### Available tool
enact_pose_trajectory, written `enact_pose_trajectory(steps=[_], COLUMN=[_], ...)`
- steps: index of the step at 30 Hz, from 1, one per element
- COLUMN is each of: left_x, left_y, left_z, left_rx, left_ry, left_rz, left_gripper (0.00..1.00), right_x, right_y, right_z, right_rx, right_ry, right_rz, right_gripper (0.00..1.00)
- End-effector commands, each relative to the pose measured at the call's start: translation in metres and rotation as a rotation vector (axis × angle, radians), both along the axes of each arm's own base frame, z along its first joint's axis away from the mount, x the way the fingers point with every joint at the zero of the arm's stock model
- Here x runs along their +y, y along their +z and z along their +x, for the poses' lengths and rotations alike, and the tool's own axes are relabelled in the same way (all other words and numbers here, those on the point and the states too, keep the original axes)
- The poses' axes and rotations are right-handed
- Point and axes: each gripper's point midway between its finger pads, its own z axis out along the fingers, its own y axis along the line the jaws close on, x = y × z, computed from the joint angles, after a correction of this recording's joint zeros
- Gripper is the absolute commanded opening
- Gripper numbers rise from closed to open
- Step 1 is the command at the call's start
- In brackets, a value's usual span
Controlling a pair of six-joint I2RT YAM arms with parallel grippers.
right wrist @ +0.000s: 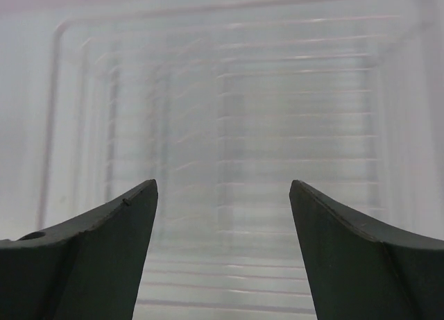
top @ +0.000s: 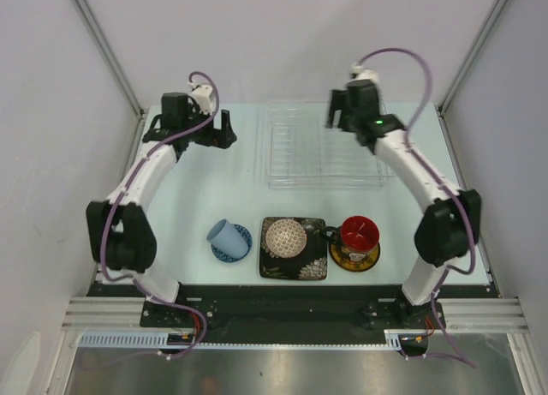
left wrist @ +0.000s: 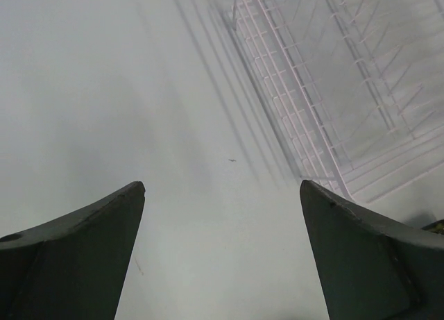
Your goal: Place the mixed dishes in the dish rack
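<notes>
right gripper (right wrist: 222, 188) at dish rack (top: 318, 155) corner, left gripper (left wrist: 222, 189) beside it, both wide and empty (staged for pickups, I'd guess). Nothing racked yet.

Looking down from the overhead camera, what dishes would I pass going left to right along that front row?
Pale blue cup on the small blue saucer → beige lattice bowl on the black square plate → dark mug with red inside, on the yellow saucer.
</notes>
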Motion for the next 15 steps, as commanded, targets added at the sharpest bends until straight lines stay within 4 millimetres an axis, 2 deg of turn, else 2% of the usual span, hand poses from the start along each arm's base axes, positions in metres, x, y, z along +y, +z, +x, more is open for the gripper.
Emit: enact_pose_trajectory(steps=[1, 2, 3, 4, 5, 11, 15], left_x=[-0.044, -0.05, -0.055, -0.064, -0.069, -0.093, -0.105], left_y=[-0.006, 0.003, -0.001, -0.013, -0.011, -0.029, -0.037], left_z=[0.035, 0.045, 0.049, 0.053, 0.057, 0.077, 0.08], left_rx=[0.006, -0.014, -0.005, 0.015, 0.007, 0.04, 0.034], left_ry=[-0.085, -0.093, -0.095, -0.108, -0.113, -0.134, -0.157], left_rz=[-0.04, -0.042, -0.038, -0.031, -0.031, -0.009, 0.013], left_gripper=[1.0, 0.99, 1.0, 1.0, 1.0, 1.0, 1.0], right_x=[-0.125, -0.139, -0.154, -0.166, -0.173, -0.195, -0.209], right_y=[0.017, 0.013, 0.004, -0.002, -0.009, -0.043, -0.068], right_z=[0.009, 0.008, 0.006, 0.007, 0.007, 0.013, 0.014], right_rx=[-0.059, -0.052, -0.034, -0.02, -0.003, 0.061, 0.115], right_ry=[-0.28, -0.307, -0.349, -0.371, -0.381, -0.432, -0.463], right_rz=[0.059, 0.037, 0.0, -0.022, -0.047, -0.104, -0.129], right_gripper=[0.83, 0.83, 0.83, 0.83, 0.83, 0.83, 0.82])
